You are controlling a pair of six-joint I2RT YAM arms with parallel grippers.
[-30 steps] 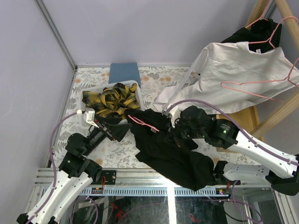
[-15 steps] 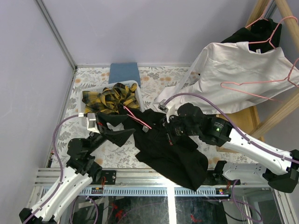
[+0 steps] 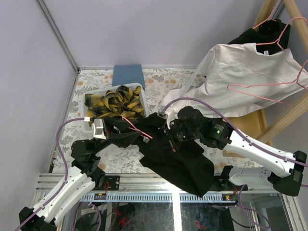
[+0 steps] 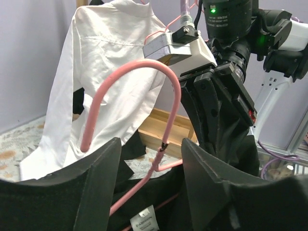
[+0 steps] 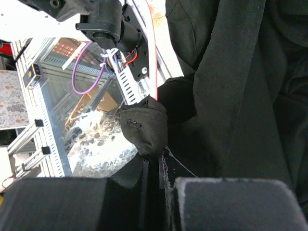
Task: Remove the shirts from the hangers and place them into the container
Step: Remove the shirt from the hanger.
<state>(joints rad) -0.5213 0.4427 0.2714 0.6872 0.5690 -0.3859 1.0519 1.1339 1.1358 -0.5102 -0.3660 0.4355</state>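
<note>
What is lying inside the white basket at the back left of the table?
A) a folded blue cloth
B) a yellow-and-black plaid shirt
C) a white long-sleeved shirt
B: the yellow-and-black plaid shirt lies bunched in the white basket, while the white shirt hangs off to the right and the blue cloth lies on the table behind the basket.

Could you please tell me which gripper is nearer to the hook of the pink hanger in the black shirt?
Left. The left gripper has its fingers either side of the pink hanger's hook; the right gripper is just beyond it, pinching the black shirt.
</note>
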